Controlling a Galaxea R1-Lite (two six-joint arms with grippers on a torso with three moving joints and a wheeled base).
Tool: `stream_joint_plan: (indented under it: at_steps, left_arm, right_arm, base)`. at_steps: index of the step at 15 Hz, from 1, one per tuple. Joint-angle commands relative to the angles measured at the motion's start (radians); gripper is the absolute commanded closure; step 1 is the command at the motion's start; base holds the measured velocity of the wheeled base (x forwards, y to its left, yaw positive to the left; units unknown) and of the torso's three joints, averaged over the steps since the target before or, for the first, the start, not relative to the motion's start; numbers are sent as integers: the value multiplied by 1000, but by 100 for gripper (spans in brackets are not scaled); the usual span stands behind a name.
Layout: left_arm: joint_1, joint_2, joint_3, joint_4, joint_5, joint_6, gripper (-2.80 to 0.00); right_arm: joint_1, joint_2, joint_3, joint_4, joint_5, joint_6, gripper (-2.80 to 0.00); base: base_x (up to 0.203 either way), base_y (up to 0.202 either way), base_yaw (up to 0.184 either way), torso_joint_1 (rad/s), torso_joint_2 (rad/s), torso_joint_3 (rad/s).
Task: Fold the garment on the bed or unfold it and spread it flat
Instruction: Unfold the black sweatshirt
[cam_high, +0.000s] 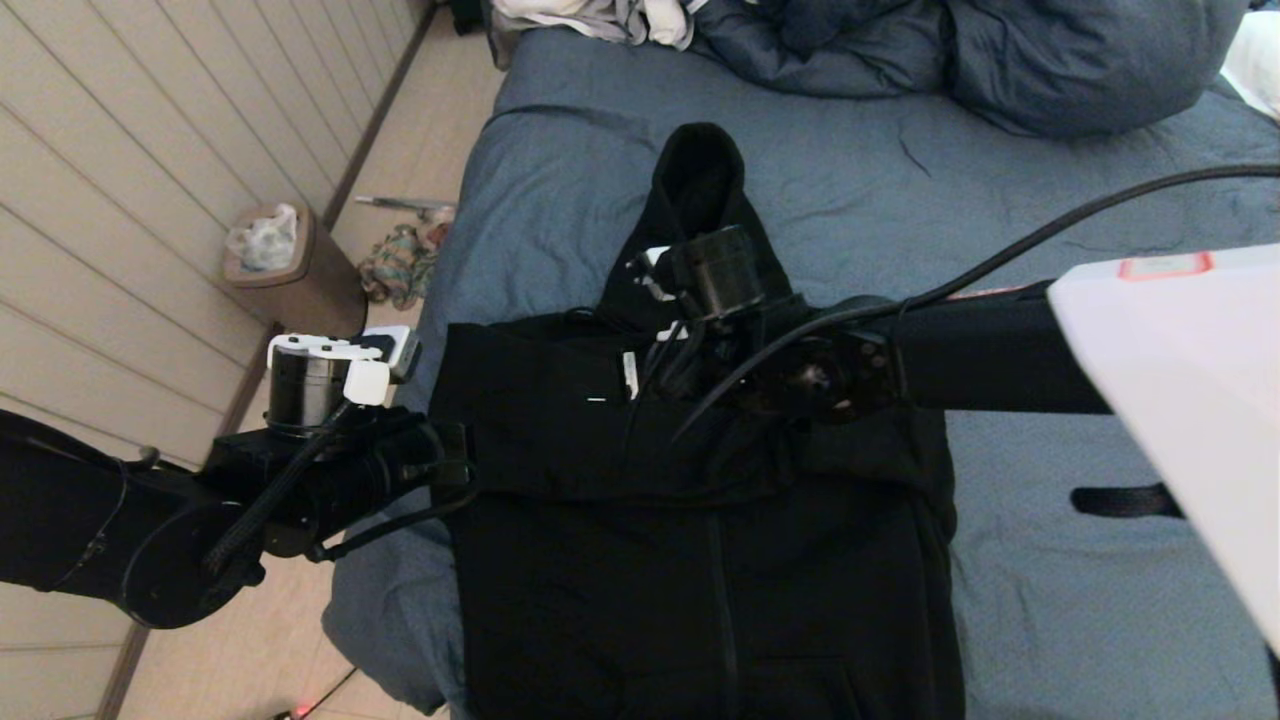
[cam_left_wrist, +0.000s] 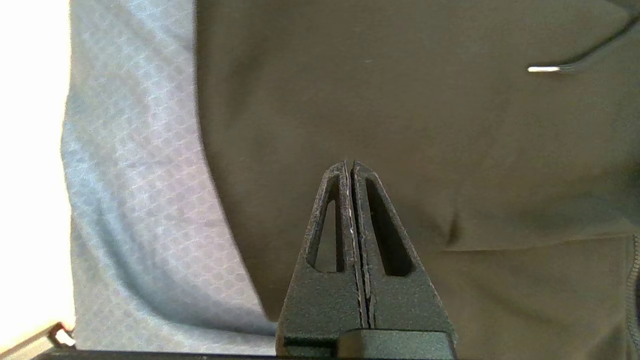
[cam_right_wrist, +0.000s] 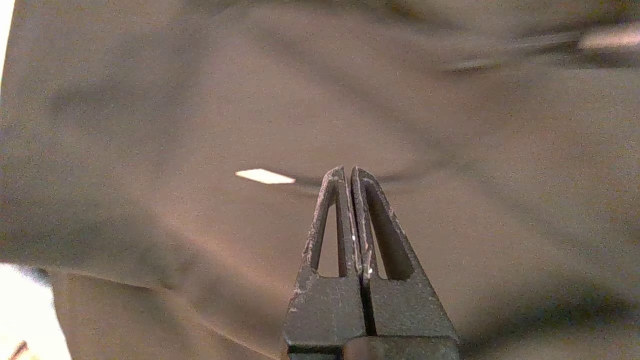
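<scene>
Two grippers pressed closed and empty, both poised over the hoodie.

The garment (cam_high: 700, 560) lies front-up on the bed (cam_high: 1050, 620), hood (cam_high: 697, 180) pointing toward the duvet (cam_high: 960, 50) at the far end, both sleeves folded across the chest. My left gripper (cam_left_wrist: 349, 165) sits at the hoodie's left edge, fingers tight together with nothing between them, tips above black fabric just beside the blue-grey sheet. My right gripper (cam_right_wrist: 347, 171) reaches over the chest below the hood, fingers likewise pinched closed on nothing; a pale drawstring tip (cam_right_wrist: 264, 176) lies just beside its tips, though that view is blurred and I cannot say whether they touch the cloth. A bin (cam_high: 290, 270) stands on the floor left of the bed.
</scene>
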Motion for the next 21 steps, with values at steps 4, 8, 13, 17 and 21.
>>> stream_joint_plan:
  at_steps: [4,8,13,17,21]
  left_arm:
    - [-1,18,-2,-10,1,-3,0]
    - [-1,27,-1,-10,2,-5,0]
    - [-6,38,-1,-7,1,-12,0]
    - [-10,98,-25,-3,4,-43,0]
    - [-10,132,-30,-3,13,-51,0]
  right_arm:
    - [66,140,-75,9,-3,-43,0]
    - [88,129,-61,9,-16,-44,-280]
    - [28,-12,47,3,-59,-31,-280]
    - [-113,-201,225,8,-53,-25,-280]
    - [-151,-260,352,21,-57,-13,-280]
  base:
    - [0,0,0,0,0,0]
    - [0,0,0,0,0,0]
    - [0,0,0,0,0,0]
    - [0,0,0,0,0,0]
    - [0,0,0,0,0,0]
